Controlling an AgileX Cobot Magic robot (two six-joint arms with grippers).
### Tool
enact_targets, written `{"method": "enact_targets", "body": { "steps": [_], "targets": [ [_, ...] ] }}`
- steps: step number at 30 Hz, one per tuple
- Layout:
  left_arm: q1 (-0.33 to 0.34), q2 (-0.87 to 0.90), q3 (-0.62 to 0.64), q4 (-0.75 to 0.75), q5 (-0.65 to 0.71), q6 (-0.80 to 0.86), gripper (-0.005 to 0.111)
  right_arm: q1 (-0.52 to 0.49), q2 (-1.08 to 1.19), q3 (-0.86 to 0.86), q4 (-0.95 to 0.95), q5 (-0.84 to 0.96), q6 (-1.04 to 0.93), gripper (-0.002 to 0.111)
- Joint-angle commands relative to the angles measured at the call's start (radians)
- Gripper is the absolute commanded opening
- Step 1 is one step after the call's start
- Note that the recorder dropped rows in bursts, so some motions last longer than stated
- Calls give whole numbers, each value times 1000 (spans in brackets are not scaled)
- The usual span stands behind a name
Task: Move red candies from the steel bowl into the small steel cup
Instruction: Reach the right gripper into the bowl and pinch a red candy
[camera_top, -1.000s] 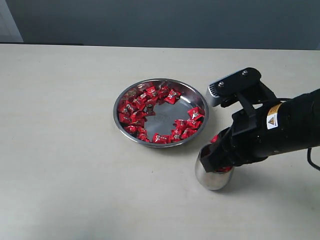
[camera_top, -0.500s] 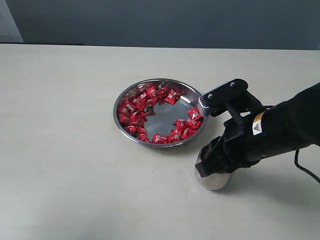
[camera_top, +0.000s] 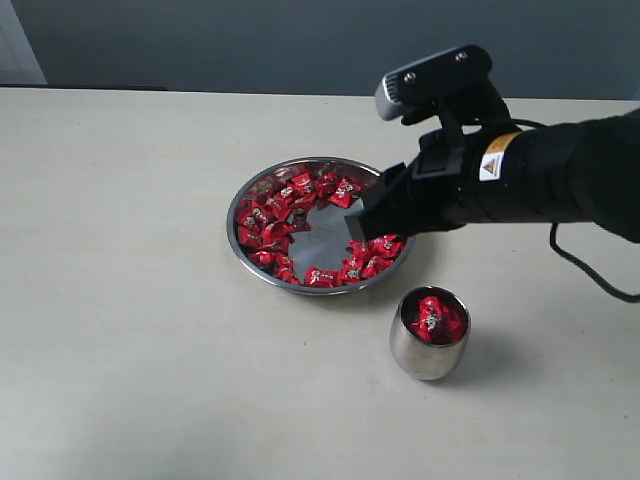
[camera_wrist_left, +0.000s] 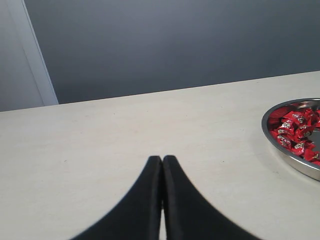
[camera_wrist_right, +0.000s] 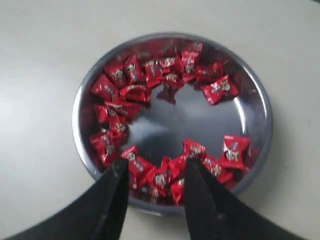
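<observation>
The steel bowl (camera_top: 243, 247) lies mid-table with red candies (camera_top: 272, 214) ringed round its bare centre. Front right of it stands the small steel cup (camera_top: 428, 355), upright, with a few red candies (camera_top: 432, 319) inside. My right gripper (camera_top: 363, 223) hangs open and empty above the bowl's right side, apart from the cup. In the right wrist view the right gripper (camera_wrist_right: 155, 167) spreads its fingers (camera_wrist_right: 111, 200) over the candies (camera_wrist_right: 159, 177) at the bowl's rim (camera_wrist_right: 79, 117). My left gripper (camera_wrist_left: 162, 159) is shut and empty over bare table, the bowl (camera_wrist_left: 280, 150) off to its side.
The pale table top (camera_top: 130, 330) runs flat all round the bowl and cup. A dark wall (camera_top: 300, 40) stands behind the far edge. The right arm's cable (camera_top: 590, 275) trails off at the right.
My right gripper has lifted off the cup and swung back and left over the bowl. Its jaws have opened. Candies now show in the uncovered cup.
</observation>
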Motion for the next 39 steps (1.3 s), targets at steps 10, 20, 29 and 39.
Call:
{"method": "enact_targets", "body": {
  "steps": [10,20,29,39],
  "targets": [
    [-6,-5,2,-4,-6,-4,0,-2,330,-277,-72,73,-3,37],
    [-6,-5,2,-4,-6,-4,0,-5,549,-486,-139,314,17,37],
    [-6,-5,2,-4,-6,-4,0,-71,629,-567,-147,426,58,37],
    [-6,-5,2,-4,-6,-4,0,-75,659,-567,-114,437,58,37]
  ]
}}
